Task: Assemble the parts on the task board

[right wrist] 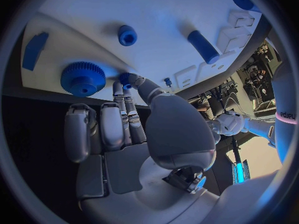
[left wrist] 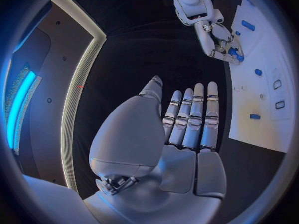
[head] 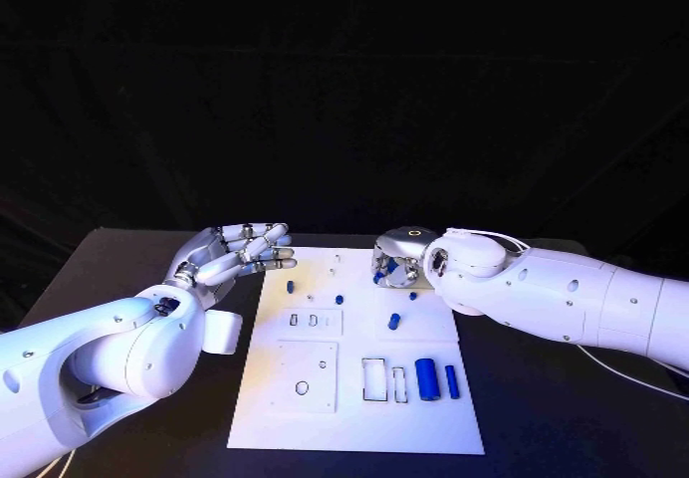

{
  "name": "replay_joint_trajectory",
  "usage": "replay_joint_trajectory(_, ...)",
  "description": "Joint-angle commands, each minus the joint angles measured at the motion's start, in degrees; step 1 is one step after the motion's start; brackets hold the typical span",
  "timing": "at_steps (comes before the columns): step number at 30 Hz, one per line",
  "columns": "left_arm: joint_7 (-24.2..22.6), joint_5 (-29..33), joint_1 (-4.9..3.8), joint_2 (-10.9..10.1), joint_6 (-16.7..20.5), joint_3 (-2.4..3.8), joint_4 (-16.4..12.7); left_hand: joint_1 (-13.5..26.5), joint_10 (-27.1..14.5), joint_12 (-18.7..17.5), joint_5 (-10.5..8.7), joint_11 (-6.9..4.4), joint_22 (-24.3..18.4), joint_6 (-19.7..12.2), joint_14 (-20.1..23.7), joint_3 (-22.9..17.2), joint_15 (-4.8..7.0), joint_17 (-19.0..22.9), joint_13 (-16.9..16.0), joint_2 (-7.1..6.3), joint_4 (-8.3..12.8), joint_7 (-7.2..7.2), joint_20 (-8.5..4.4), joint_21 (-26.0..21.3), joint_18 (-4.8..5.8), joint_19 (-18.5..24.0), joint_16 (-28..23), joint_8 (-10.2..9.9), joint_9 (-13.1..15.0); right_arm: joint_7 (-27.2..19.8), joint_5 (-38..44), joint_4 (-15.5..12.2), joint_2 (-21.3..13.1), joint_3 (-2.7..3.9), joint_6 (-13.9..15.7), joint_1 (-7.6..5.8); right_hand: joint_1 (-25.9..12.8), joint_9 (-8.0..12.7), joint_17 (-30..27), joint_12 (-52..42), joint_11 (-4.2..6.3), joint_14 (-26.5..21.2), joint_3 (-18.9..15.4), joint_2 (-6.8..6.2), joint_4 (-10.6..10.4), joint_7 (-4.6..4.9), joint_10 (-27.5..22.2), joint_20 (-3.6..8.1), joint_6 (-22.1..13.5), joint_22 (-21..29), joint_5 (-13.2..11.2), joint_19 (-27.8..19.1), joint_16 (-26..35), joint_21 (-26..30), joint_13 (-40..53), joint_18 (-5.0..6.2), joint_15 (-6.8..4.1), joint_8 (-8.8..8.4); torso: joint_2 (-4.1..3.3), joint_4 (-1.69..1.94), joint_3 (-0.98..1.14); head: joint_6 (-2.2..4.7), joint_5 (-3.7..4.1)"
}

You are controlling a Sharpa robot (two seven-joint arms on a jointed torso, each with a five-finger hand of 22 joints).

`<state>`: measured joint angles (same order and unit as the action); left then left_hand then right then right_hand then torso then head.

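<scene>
The white task board (head: 359, 418) lies in the middle of the black table. My right hand (head: 399, 261) hangs fingers-down over the board's far end. In the right wrist view its thumb and a finger pinch a small blue part (right wrist: 126, 78) close to the board, beside a blue gear (right wrist: 82, 78). My left hand (head: 237, 254) hovers off the board's far left corner, fingers slightly bent and close together, holding nothing; the left wrist view shows its bare palm (left wrist: 187, 149). Small blue pegs (head: 339, 298) and a short blue cylinder (head: 393, 321) stand mid-board.
A thick blue cylinder (head: 428, 378) and a thinner one (head: 451, 381) lie near the board's right edge beside empty slots (head: 374, 379). A blue ring (right wrist: 127, 35), a blue bar (right wrist: 203, 46) and a flat blue piece (right wrist: 34, 50) lie near the right hand.
</scene>
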<state>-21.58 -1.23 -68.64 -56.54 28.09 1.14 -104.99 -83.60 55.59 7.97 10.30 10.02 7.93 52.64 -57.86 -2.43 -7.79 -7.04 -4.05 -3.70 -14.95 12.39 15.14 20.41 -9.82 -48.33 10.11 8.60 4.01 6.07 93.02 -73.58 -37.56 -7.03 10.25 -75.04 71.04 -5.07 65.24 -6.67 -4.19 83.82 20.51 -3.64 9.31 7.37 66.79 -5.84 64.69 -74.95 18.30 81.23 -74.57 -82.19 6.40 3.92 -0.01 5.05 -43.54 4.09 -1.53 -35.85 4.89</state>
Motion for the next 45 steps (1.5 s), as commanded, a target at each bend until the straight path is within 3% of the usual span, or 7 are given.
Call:
replay_joint_trajectory(1, -0.2, -0.3, -0.16, 0.0, -1.2, 0.06, -0.2, -0.4, 0.3, -0.2, -0.3, 0.06, 0.1, 0.1, -0.1, 0.2, -0.2, -0.1, 0.1, -0.18, 0.0, 0.11, 0.0, 0.2, -0.8, -0.5, -0.3, -0.2, -0.1, -0.1, 0.7, 0.2, 0.2, -0.09, -1.5, 0.23, 0.7, -0.2, 0.2, -0.2, 0.13, 2.4, 0.7, 0.45, -0.1, -0.06, 0.8, -0.03, 0.8, -1.6, -0.4, 0.5, -0.5, -0.5, 0.0, -1.01, -0.42, 0.35, -0.04, 0.06, -0.02, -0.05, 0.05)
replay_joint_trajectory(5, -0.1, -0.3, -0.22, 0.0, -1.1, 0.06, -0.1, -0.4, 0.2, -0.3, -0.3, 0.09, 0.1, 0.1, -0.1, 0.2, -0.21, -0.1, 0.1, -0.15, 0.0, 0.15, -0.02, 0.2, -0.79, -0.5, -0.4, -0.3, -0.1, 0.0, 0.6, 0.4, 0.3, -0.1, -0.4, 0.31, 1.3, -0.5, 0.6, -0.1, 0.29, 2.4, 1.8, 0.88, -0.2, -0.15, 1.4, 0.16, 1.3, -2.4, -2.1, 0.9, -0.9, -1.0, -0.1, -1.15, -0.59, 0.41, -0.02, 0.11, -0.04, -0.02, 0.08)
replay_joint_trajectory(10, 0.0, -0.3, -0.26, 0.0, -1.2, 0.06, -0.1, -0.4, 0.2, -0.4, -0.3, 0.12, 0.1, 0.0, -0.1, 0.2, -0.23, -0.1, 0.1, -0.15, -0.1, 0.21, -0.03, 0.2, -0.79, -0.5, -0.4, -0.3, -0.1, -0.1, 0.3, 0.3, 0.1, -0.1, 1.3, 0.34, 1.6, -0.6, 0.7, 0.1, 0.24, 2.3, 2.3, 0.83, -0.1, -0.02, 1.5, 0.19, 1.3, -3.2, -2.4, 1.3, -1.1, -1.4, -0.1, -1.31, -0.58, 0.34, 0.05, 0.27, -0.2, 0.11, 0.26)
replay_joint_trajectory(20, 0.1, -0.3, -0.27, 0.0, -1.3, 0.06, 0.3, -0.4, 0.2, -0.4, -0.3, 0.15, 0.1, 0.0, -0.1, 0.2, -0.24, -0.1, 0.1, -0.12, -0.1, 0.23, -0.04, 0.2, -0.78, -0.5, -0.4, -0.4, -0.1, -0.2, -1.2, -1.7, -0.3, 0.28, 10.2, -0.27, 2.3, -1.0, 1.3, 0.2, 0.31, 2.3, 3.7, 0.52, 0.0, 0.07, 2.3, 0.23, 1.9, -4.9, -1.5, 2.2, -1.8, -2.4, -0.2, -1.64, -0.61, 0.46, 0.03, 0.7, -0.37, 1.11, 0.64)
replay_joint_trajectory(24, 0.2, -0.3, -0.27, 0.1, -1.4, 0.06, 0.3, -0.4, 0.2, -0.4, -0.3, 0.15, 0.1, 0.0, -0.1, 0.2, -0.24, -0.1, 0.1, -0.12, -0.1, 0.23, -0.04, 0.2, -0.78, -0.5, -0.4, -0.4, -0.1, -0.1, -1.3, -0.4, 1.2, 0.35, 12.2, -0.44, 2.3, -1.0, 1.2, 0.3, 0.31, 2.3, 3.8, 0.47, 0.0, 0.08, 2.3, 0.23, 2.0, -4.9, -1.3, 2.2, -1.8, -2.4, -0.2, -1.64, -0.6, 0.46, -0.07, 1.02, -0.43, 1.3, 0.79)
replay_joint_trajectory(33, 0.2, -0.3, -0.28, 0.3, -1.6, 0.06, 0.2, -0.4, 0.1, -0.5, -0.29, 0.17, 0.1, 0.0, -0.1, 0.2, -0.26, -0.1, 0.1, -0.06, -0.1, 0.26, -0.06, 0.3, -0.77, -0.5, -0.5, -0.4, -0.1, -0.1, -1.7, 4.2, 6.3, 0.39, 14.8, -0.42, 2.3, -1.0, 1.3, 0.3, 0.29, 2.3, 3.9, 0.4, -0.1, 0.14, 2.4, 0.23, 2.0, -5.1, -1.2, 2.3, -1.9, -2.5, -0.2, -1.67, -0.6, 0.45, -0.18, 1.3, -0.51, 1.2, 0.81)
replay_joint_trajectory(45, 0.3, -0.3, -0.31, 0.3, -1.7, 0.06, 0.0, -0.4, 0.1, -0.5, -0.29, 0.18, 0.1, 0.0, -0.1, 0.2, -0.27, -0.1, 0.1, -0.05, -0.1, 0.26, -0.06, 0.3, -0.77, -0.5, -0.5, -0.4, -0.1, -0.1, -1.5, 9.7, 10.7, 0.37, 14.6, 0.13, 2.3, -1.1, 1.4, 0.4, 0.24, 2.3, 4.0, 0.36, -0.1, 0.21, 2.4, 0.22, 2.0, -5.2, -1.2, 2.3, -1.9, -2.5, -0.2, -1.68, -0.57, 0.4, -0.44, 1.74, -0.68, 1.19, 1.1)
